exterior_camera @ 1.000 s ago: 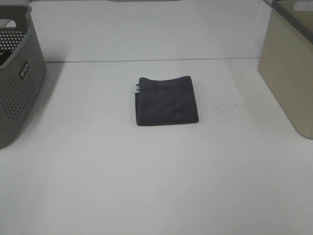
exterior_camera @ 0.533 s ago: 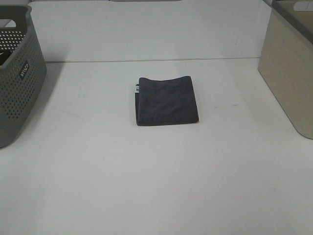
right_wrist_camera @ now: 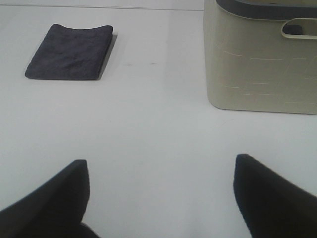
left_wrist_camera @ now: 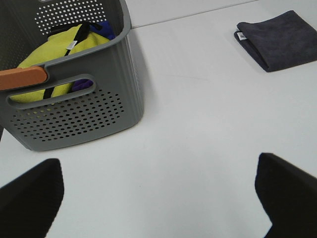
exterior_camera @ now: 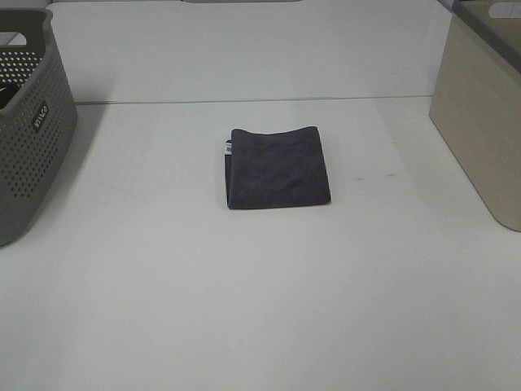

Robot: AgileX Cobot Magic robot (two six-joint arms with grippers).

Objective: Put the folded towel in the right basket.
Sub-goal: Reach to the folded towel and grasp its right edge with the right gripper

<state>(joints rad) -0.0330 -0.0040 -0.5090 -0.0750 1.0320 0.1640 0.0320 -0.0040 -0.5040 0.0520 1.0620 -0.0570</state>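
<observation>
A dark grey folded towel [exterior_camera: 278, 168] lies flat in the middle of the white table; it also shows in the left wrist view [left_wrist_camera: 277, 39] and the right wrist view [right_wrist_camera: 70, 52]. The beige right basket [exterior_camera: 482, 114] stands at the table's right edge and shows in the right wrist view [right_wrist_camera: 262, 59]. My left gripper [left_wrist_camera: 158, 193] is open and empty, far from the towel, near the grey basket. My right gripper [right_wrist_camera: 161, 193] is open and empty, short of the towel and the beige basket. Neither gripper shows in the exterior high view.
A grey perforated basket [exterior_camera: 28, 122] stands at the left edge; in the left wrist view it [left_wrist_camera: 74, 94] holds yellow and blue cloth. The white table [exterior_camera: 260, 293] stretches bare around the towel.
</observation>
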